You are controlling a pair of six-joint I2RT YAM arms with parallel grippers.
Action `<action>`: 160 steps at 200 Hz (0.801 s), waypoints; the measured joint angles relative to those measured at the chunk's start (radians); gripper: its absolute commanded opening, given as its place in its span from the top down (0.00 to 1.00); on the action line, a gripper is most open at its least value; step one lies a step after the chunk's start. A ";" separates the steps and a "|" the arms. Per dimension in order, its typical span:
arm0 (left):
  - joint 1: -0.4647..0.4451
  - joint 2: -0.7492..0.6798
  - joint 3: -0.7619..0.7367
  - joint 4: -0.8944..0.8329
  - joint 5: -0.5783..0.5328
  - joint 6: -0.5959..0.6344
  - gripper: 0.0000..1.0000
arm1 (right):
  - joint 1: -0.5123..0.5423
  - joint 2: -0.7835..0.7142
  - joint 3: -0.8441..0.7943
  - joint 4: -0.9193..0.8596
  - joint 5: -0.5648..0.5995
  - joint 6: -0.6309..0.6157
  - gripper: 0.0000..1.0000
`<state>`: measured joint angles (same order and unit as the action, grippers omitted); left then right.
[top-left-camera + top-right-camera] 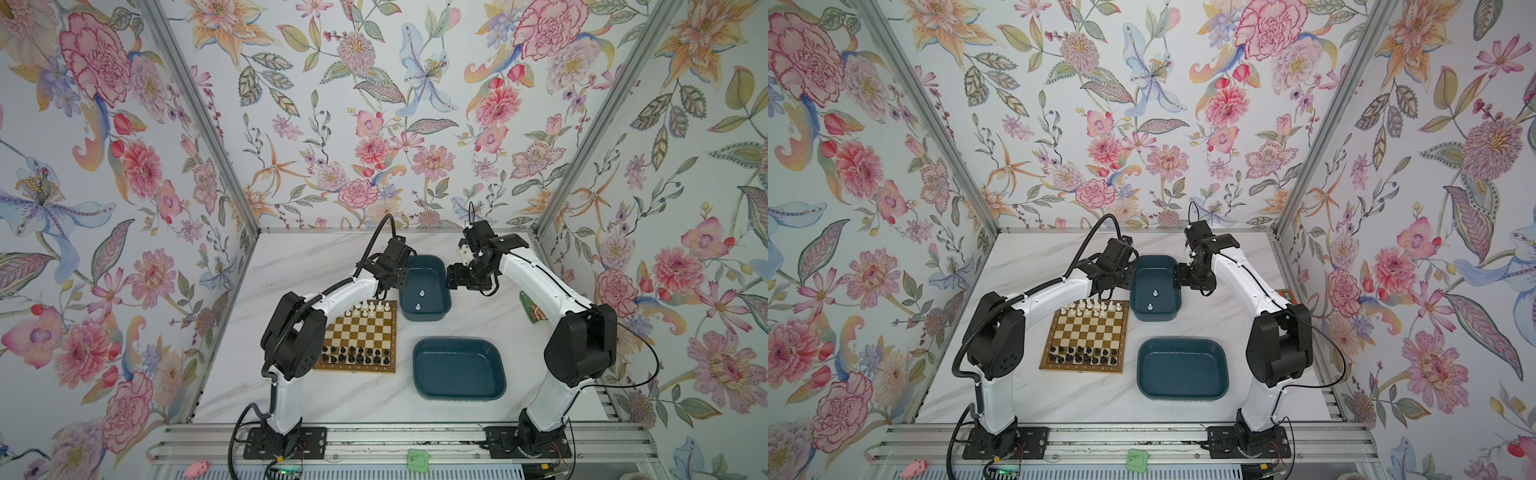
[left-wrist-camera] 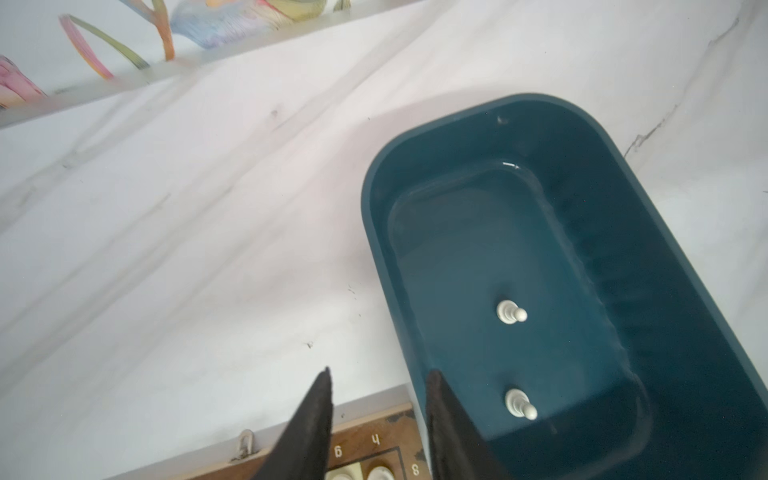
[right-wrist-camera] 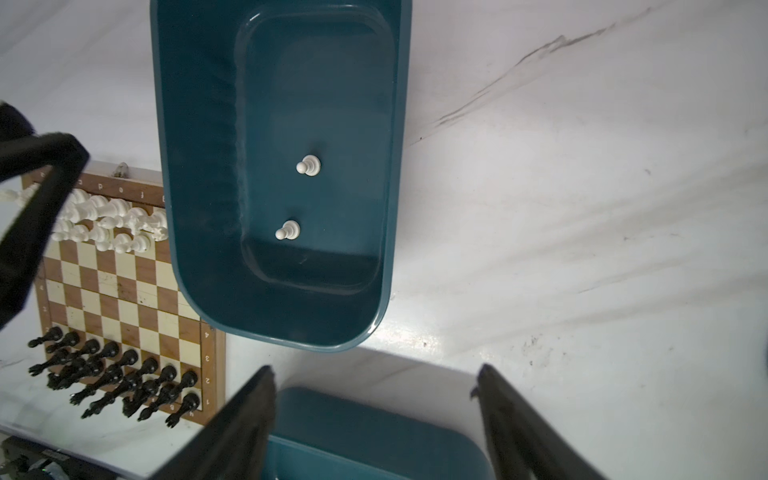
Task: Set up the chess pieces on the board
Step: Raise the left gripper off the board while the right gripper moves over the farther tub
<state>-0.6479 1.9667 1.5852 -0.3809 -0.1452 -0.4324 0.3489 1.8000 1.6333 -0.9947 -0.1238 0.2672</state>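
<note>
2 white pawns point(image 3: 309, 165) in tub point(image 3: 195, 124), not on board point(image 3: 120, 291) yet. L end effector point(image 2: 379, 374), R end effector point(image 3: 377, 370) open, empty. Next: pinch 1 pawn low.

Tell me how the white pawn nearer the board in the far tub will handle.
The white pawn looks tiny and rigid, so probably light. Its glossy rounded shape may slip. Standing on a small round base, it could tip and roll in the far tub.

I have open floor in the far half of the dark teal rounded plastic tub point(image 3: 195, 166); two small white pawns point(image 3: 309, 165) block its near half. The square wooden chessboard point(image 1: 359, 332) is bare only at the right end of the white pawn row and mid-board, between the packed white row point(image 1: 370, 308) and the packed black row point(image 1: 357, 357).
</note>
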 measured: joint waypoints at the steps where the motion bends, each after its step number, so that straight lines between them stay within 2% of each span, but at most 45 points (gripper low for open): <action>1: 0.001 0.000 0.000 0.000 0.000 0.001 0.49 | 0.000 0.002 0.001 0.000 0.000 0.000 0.56; 13: 0.013 -0.016 0.006 0.002 -0.008 0.004 0.46 | 0.002 0.018 0.017 -0.002 -0.001 -0.003 0.65; 37: 0.054 -0.071 0.006 0.025 -0.021 0.006 0.40 | 0.010 0.060 0.061 -0.002 -0.007 -0.021 0.72; 56: 0.104 -0.142 -0.018 0.082 -0.027 0.002 0.36 | 0.020 0.090 0.090 -0.003 -0.017 -0.022 0.71; 98: 0.205 -0.327 -0.172 0.241 -0.061 0.004 0.32 | 0.047 0.182 0.186 -0.005 -0.028 -0.021 0.68; 160: 0.215 -0.347 -0.296 0.354 -0.080 0.036 0.32 | 0.077 0.325 0.291 -0.005 -0.051 -0.021 0.69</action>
<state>-0.4328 1.6196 1.2896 -0.0265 -0.2256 -0.3962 0.4263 2.1246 1.9240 -0.9997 -0.1753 0.2462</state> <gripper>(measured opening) 0.684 0.314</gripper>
